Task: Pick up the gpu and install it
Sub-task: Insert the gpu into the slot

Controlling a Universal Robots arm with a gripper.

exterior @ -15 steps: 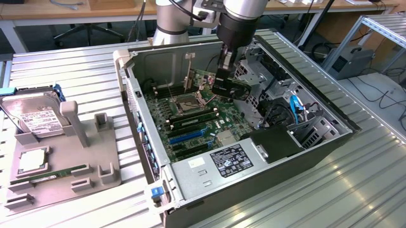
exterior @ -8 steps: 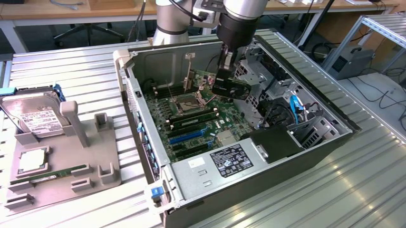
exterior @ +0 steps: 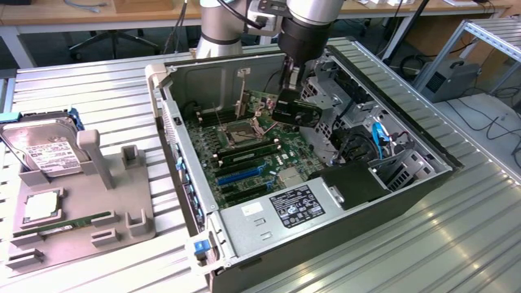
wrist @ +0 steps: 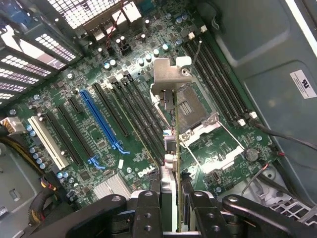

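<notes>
Wrist view: gpu (wrist: 171,144) upright, bracket-end down

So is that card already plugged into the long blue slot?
No: the blue slot lies empty, and the gripper holds the gpu above the motherboard.

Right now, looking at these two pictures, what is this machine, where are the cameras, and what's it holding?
A robot arm reaches into an open computer case lying on a metal table. Its end effector grips the gpu, a black card, above the motherboard. One picture is from outside; the other from a camera on the wrist, looking down along the card. Beside the case, a grey holder carries a hard drive, a processor and a memory stick.
</notes>
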